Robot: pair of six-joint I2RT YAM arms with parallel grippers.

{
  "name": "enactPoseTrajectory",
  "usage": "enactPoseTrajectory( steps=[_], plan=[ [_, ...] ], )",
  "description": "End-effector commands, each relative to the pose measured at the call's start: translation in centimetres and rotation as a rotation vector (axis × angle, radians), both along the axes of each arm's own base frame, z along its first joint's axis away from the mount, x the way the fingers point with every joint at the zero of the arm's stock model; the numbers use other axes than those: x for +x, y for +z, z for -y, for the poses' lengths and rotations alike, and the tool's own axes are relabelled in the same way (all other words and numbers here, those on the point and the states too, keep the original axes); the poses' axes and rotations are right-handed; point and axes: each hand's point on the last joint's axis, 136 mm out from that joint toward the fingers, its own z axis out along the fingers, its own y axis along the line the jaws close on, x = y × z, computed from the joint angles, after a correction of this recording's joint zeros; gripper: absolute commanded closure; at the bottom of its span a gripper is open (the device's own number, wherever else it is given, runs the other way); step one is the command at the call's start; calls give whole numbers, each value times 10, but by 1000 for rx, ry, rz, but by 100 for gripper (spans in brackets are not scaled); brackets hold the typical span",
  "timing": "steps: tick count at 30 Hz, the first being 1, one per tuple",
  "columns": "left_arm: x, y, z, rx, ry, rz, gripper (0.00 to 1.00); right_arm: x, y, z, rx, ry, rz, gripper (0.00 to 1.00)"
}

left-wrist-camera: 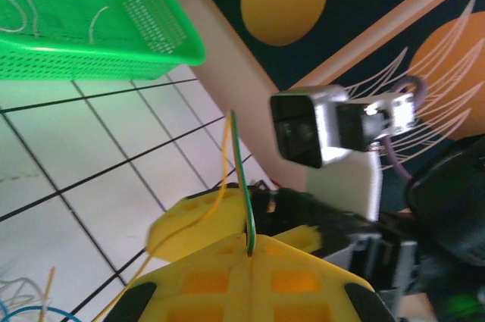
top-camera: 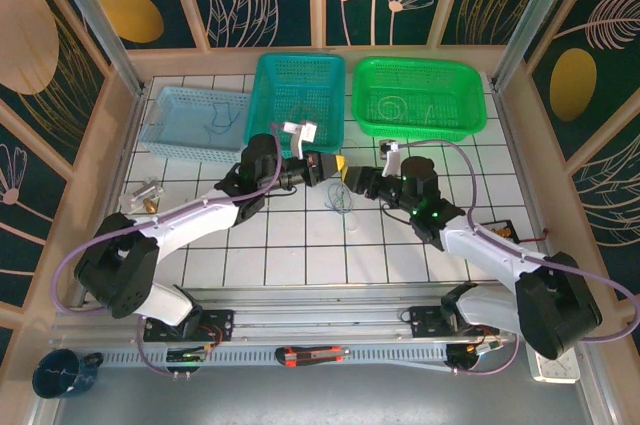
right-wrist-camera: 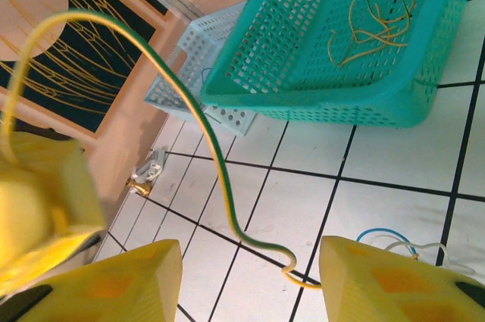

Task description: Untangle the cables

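At the bottom of the overhead frame my two arms reach in from the near edge of the white tiled table (top-camera: 300, 245) and meet nose to nose at its middle. My left claw (left-wrist-camera: 250, 250) is clenched on a green-and-yellow wire (left-wrist-camera: 241, 178): in its own wrist view, the yellow fingers are pressed together at the bottom of the frame and the wire rises straight out of the seam between them. My right claw (right-wrist-camera: 250, 261) is released, its two yellow fingers standing wide apart in the lower corners of its wrist view. The same wire arcs down from the upper left of that frame, and its loose end lies just beside the right-hand finger; I cannot tell whether the two touch. The tangle of cables (top-camera: 343, 200), blue and whitish loops, lies on the tiles just below the two claws at the centre of the overhead frame. Farther back, three baskets line the top of that frame: a light blue basket (top-camera: 180, 135) at the left, a teal basket (top-camera: 280, 80) in the middle holding brownish-yellow wires (right-wrist-camera: 371, 23), and a green basket (top-camera: 450, 95) at the right with pale wires (top-camera: 395, 105) curled inside.
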Motion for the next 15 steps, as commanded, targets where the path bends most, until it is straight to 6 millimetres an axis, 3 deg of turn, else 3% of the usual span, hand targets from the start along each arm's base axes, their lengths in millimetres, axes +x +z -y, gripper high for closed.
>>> enactPoseTrajectory(
  steps=[1, 6, 15],
  plan=[
    [-13, 37, 7, -82, -77, 4, 100, 9, 4, 1, 14, -27, 51, 48],
    [-18, 67, 12, -143, -121, 9, 100, 19, -11, -1, 14, -48, 45, 49],
    [-20, 117, 11, -178, -130, 53, 100, 29, -66, -1, -12, -87, -35, 59]
  ],
)
